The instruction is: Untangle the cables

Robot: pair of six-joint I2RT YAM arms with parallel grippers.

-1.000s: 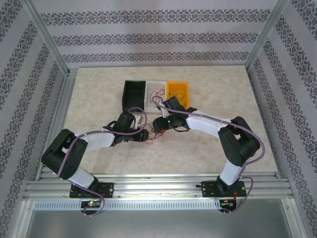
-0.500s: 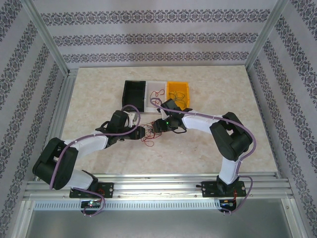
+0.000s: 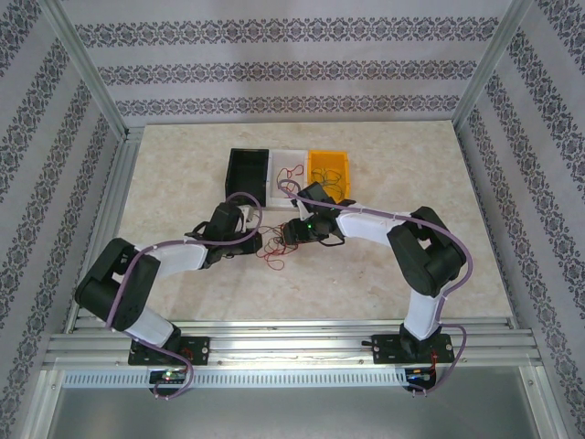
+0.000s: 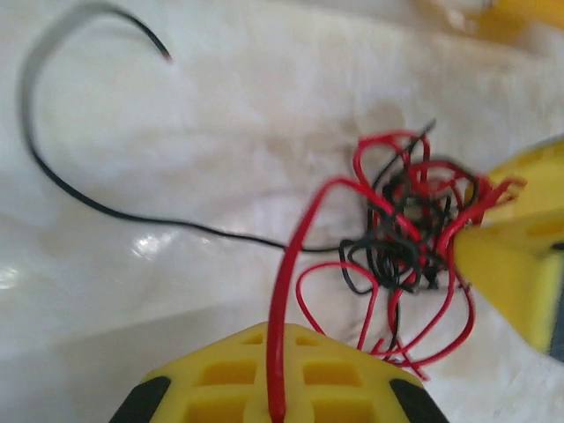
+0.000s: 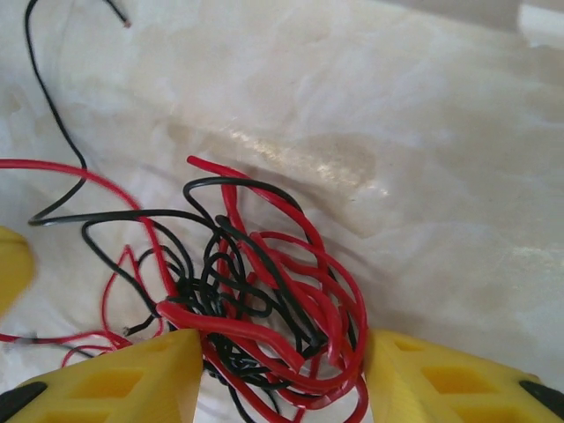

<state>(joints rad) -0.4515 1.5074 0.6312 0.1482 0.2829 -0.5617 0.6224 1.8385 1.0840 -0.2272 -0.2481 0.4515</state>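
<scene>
The cables [image 3: 272, 251] lie as a small tangle of red and black wires on the tabletop between the two grippers. In the left wrist view my left gripper [image 4: 276, 388] is shut on one red wire [image 4: 286, 264] that runs up out of the tangle [image 4: 405, 231]. One long black wire [image 4: 35, 150] trails loose away from the knot. My right gripper [image 5: 282, 379] has the bulk of the bundle [image 5: 264, 291] between its part-open yellow fingers [image 5: 123, 383]. In the top view the left gripper [image 3: 255, 242] and right gripper [image 3: 291, 239] almost face each other.
Three bins stand in a row behind the grippers: a black one [image 3: 247, 174], a white one [image 3: 279, 161] holding red wires and an orange one [image 3: 315, 172] holding dark wires. Aluminium frame rails [image 3: 119, 210] border the marble table [image 3: 411, 165].
The left arm stretched out low, then folded back up, its gripper staying by the tangle. The right arm drew in slightly and then held still on the bundle.
</scene>
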